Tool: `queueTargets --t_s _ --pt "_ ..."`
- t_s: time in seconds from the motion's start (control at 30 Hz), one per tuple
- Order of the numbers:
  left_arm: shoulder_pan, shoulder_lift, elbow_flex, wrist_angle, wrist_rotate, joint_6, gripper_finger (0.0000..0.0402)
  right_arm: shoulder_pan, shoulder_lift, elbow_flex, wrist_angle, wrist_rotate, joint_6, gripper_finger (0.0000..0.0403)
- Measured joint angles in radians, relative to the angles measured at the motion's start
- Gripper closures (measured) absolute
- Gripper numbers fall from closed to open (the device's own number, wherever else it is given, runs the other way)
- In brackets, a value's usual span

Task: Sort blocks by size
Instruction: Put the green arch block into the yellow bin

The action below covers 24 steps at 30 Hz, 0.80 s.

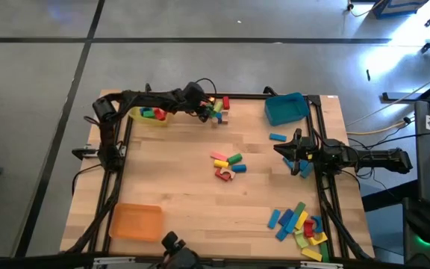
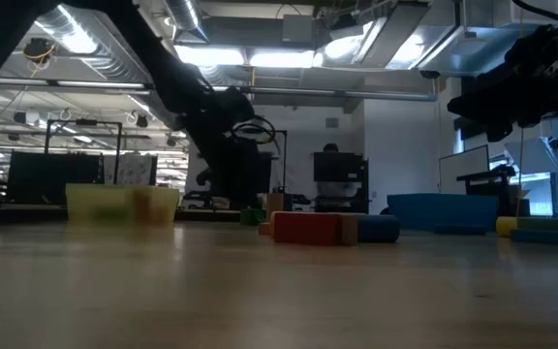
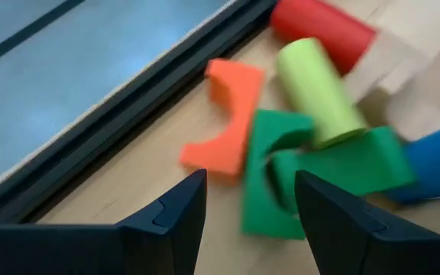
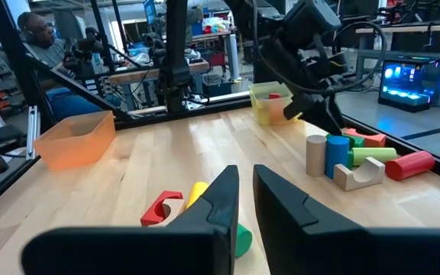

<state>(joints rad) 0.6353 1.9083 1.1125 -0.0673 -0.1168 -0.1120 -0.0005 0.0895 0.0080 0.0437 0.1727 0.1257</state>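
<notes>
1. Blocks lie in 4 loose groups on the wooden table [image 1: 185,179]: a cluster by the far edge next to the yellow tray [image 1: 149,115], a small heap mid-table [image 1: 228,166], a few blue blocks by the right gripper, and a spread of longer bars [image 1: 298,224] near the right front corner. That corner spread looks like a size group already gathered, though this is only a judgement.
2. Left gripper [image 1: 209,109] hovers over the far-edge cluster with its fingers parted and holding nothing, probably lined up to pick 1 piece.
3. In the left wrist view the green arch [image 3: 270,172] sits just ahead of the gap between the fingers [image 3: 176,218]; the orange arch [image 3: 224,122] touches it on 1 side, and the lime cylinder [image 3: 315,88] and red cylinder [image 3: 323,27] lie beyond.
4. Right gripper [image 1: 298,153] waits by the right edge, near the blue tray [image 1: 286,108], fingers nearly closed on nothing visible.
</notes>
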Motion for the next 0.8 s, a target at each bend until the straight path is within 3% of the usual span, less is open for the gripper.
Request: queueTargets --t_s 0.47,0.67,0.8 --pt "-0.040 -0.005 0.003 -0.289 -0.004 0.010 0.0219 0.000 0.000 0.000 -0.004 -0.008 0.000 0.0357" --pt "-0.053 -0.005 0.002 -0.272 -0.007 0.075 0.0220 0.000 0.000 0.000 -0.004 -0.008 0.000 0.0357" --pt "-0.034 -0.005 0.001 -0.254 -0.002 0.097 0.0245 0.000 0.000 0.000 -0.004 -0.008 0.001 0.0357"
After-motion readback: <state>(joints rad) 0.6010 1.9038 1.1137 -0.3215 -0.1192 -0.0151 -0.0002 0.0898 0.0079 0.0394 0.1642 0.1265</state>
